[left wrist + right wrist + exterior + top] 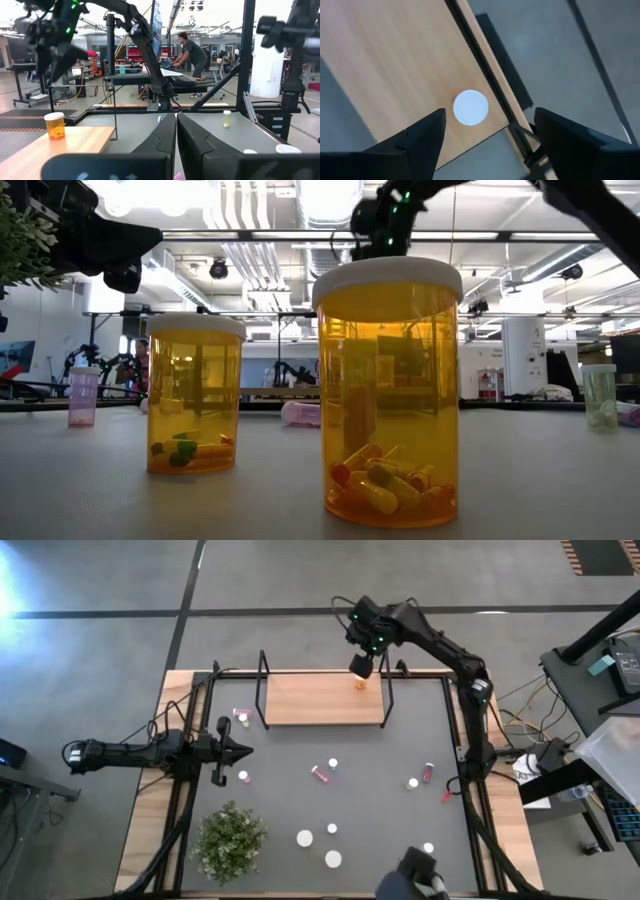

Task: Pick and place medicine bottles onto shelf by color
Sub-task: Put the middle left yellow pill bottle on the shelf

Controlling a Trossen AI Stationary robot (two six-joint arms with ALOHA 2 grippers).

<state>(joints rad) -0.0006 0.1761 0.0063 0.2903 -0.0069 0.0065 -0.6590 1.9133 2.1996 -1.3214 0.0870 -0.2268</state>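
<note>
An orange bottle with a white cap (360,681) stands upright on the wooden shelf (310,700) near its far right corner; it shows in the left wrist view (54,126) and from above in the right wrist view (470,107). My right gripper (362,665) hangs open above it, touching nothing. My left gripper (243,749) is shut and empty, level over the mat's left part. Other bottles, pink, white and orange, stand or lie on the dark mat (370,790); two big orange ones (388,390) (194,394) stand close to the low camera.
A green potted plant (231,838) stands at the near left. The shelf's black wire frames (263,690) rise at both ends. A purple bottle (83,396) and a pale one (599,396) stand on the mat. A person (190,52) is in the room beyond.
</note>
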